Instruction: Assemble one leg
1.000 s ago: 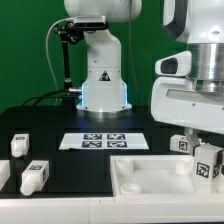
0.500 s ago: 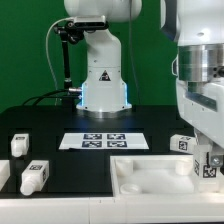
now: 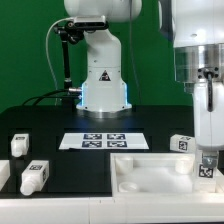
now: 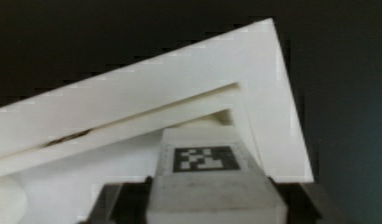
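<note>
My gripper [image 3: 207,158] is at the exterior view's right edge, shut on a small white leg [image 3: 207,169] with a square tag mark. It holds the leg just above the right end of the large white tray-like panel [image 3: 150,176]. In the wrist view the leg [image 4: 207,170] sits between my dark fingers [image 4: 120,203], with my gripper [image 4: 207,208] over a corner of the panel [image 4: 152,100]. Three more legs lie on the black table: two at the exterior view's left [image 3: 20,144] [image 3: 34,177] and one at its right [image 3: 181,144].
The marker board [image 3: 103,141] lies flat in the middle of the table in front of the arm's white base [image 3: 103,88]. A green wall stands behind. The panel takes up the near right of the table.
My wrist has turned in place. The leg stays in my grip over the panel's right end.
</note>
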Robot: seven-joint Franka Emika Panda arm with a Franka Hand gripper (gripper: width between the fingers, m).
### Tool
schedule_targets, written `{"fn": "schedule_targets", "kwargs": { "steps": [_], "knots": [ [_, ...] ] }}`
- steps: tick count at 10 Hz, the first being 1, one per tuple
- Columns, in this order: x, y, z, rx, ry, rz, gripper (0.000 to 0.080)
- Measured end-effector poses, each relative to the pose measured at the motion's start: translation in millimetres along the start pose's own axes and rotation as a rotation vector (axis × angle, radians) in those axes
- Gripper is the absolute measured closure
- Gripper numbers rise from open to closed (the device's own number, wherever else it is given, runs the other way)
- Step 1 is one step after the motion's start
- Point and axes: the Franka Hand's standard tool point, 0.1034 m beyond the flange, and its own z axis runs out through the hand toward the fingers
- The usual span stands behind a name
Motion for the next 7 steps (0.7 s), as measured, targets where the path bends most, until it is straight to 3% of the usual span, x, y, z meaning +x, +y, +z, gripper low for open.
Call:
{"fn": "schedule_targets", "kwargs": {
  "steps": [2, 3, 4, 6, 7],
  "knots": [
    [0.5, -0.1, 0.2, 0.000, 0.000, -0.004, 0.0513],
    [-1.0, -1.7, -2.6, 0.004, -0.003, -0.016, 0.0348],
    [-7.6, -6.9, -20.1, 0.024, -0.022, -0.052, 0.0200],
    [-13.9, -14.5, -42.8, 0.052, -0.046, -0.067, 0.0165],
    [-12.5, -12.9, -37.7, 0.047, -0.041, -0.067, 0.0152]
  ]
}}
